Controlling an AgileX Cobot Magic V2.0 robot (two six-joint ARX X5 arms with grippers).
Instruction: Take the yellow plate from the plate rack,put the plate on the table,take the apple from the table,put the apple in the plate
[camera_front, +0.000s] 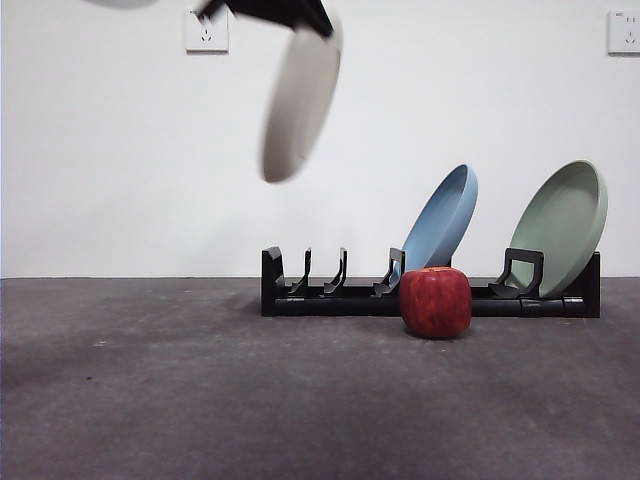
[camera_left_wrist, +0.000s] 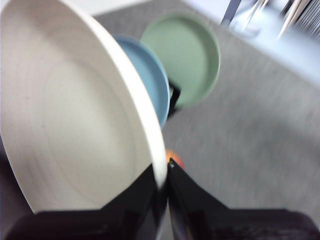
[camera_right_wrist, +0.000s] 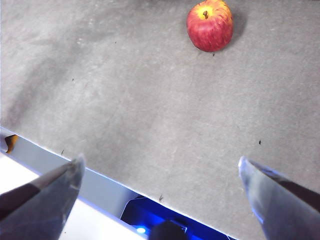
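Left arm raised and gripping, right arm waiting with its jaws wide.

The left gripper (camera_left_wrist: 161, 187) has its two black jaws pressed close together, pinching the rim of the yellow plate (camera_left_wrist: 75, 115) between them; in the front view it shows as a dark shape at the top edge (camera_front: 275, 12), high above the counter (camera_front: 200, 400), with the plate hanging tilted below it. The right gripper (camera_right_wrist: 160, 172) hovers over the counter's near edge, its jaws spread far apart and holding nothing.
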